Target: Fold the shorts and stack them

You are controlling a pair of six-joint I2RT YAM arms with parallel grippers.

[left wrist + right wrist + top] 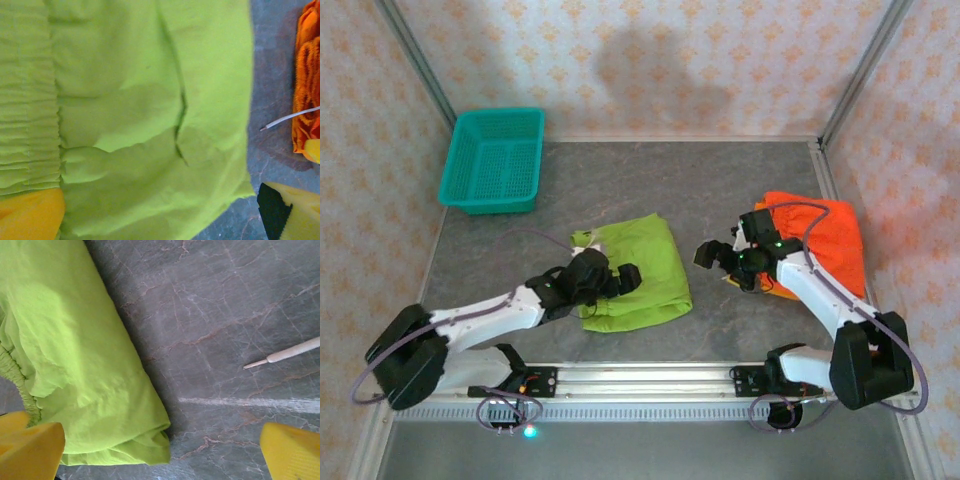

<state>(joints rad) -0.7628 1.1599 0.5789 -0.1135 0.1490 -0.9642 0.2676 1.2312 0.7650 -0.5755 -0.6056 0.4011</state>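
Green shorts (638, 272) lie folded on the worktop (720, 185), near centre. Left end effector (620, 281) sits over their near left edge, released, yellow fingertips (30, 217) wide apart above the fabric; contact with the cloth cannot be judged. Orange shorts (828, 245) lie folded at the right, partly under the right arm. Right end effector (720, 262) hangs between the two garments, released and empty, with grey worktop showing between its pads (292, 452). A thin white cord (287, 353) rests on the worktop beside the orange fabric. Teal basket (495, 160) stands far left, well apart.
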